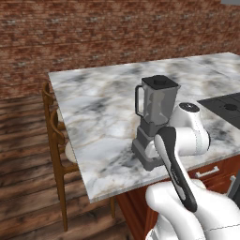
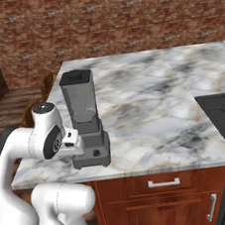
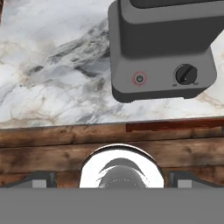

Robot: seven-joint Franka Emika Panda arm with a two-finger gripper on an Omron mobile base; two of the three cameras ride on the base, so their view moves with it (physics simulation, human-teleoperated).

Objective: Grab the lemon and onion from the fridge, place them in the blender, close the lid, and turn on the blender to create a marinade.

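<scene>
Marble counter [image 1: 98,117] with grey veining, on reddish wooden cabinets with pale drawer handles [image 2: 163,182]. Dark cooktop [image 2: 224,113] set into the counter's right end. Wooden chairs [image 1: 55,136] stand at its left edge. Red brick wall [image 2: 123,18] behind; plank floor [image 1: 23,154].

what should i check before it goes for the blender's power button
1. Lid on the jar: ok, a black cap sits on the jar mouth.
2. Blender upright on the marble counter: ok.
3. Power button in sight of the hand view: ok, left of the dial on the base front.
4. Lemon and onion inside the jar: cannot tell, the grey jar wall hides the contents.
5. Pincer state: open.
6. Path to the button: ok, nothing lies between.
</scene>
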